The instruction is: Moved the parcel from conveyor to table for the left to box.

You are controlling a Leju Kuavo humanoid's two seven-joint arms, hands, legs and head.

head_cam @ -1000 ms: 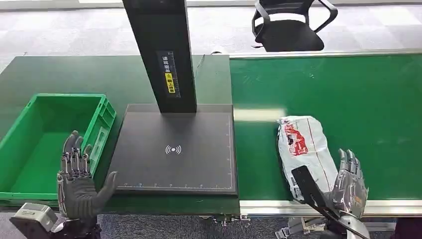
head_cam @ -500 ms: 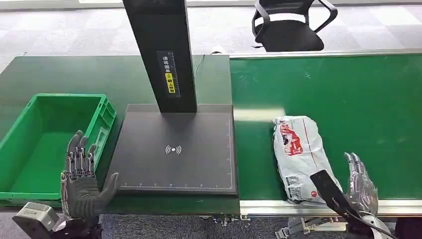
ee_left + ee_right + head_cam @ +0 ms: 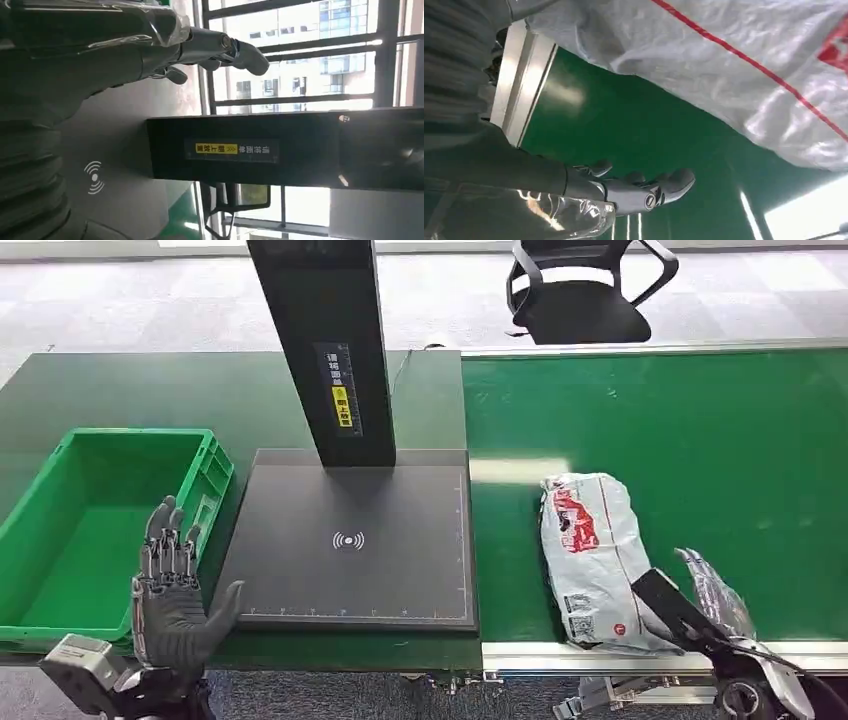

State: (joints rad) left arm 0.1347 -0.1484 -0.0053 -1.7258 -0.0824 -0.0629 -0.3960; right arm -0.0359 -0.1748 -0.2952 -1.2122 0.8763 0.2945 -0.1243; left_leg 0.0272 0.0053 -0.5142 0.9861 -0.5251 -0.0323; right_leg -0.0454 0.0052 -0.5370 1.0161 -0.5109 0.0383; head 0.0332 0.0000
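Note:
A white plastic-wrapped parcel [image 3: 592,555] with red print and labels lies on the green conveyor belt [image 3: 700,450], near its front edge and close to the scanner table. My right hand [image 3: 715,602] hovers just right of the parcel, fingers apart, holding nothing; the right wrist view shows its fingers [image 3: 644,190] above the belt beside the parcel [image 3: 734,65]. My left hand [image 3: 172,590] is raised with fingers spread between the green box [image 3: 60,530] and the black scanner pad [image 3: 350,540], holding nothing.
A tall black scanner post [image 3: 325,350] rises from the back of the pad. The conveyor's metal front rail [image 3: 600,655] runs below the parcel. A black office chair [image 3: 580,290] stands on the floor beyond the belt.
The parcel has shifted left along the belt towards the pad. My right hand has sunk lower and further right. My left hand has edged slightly right.

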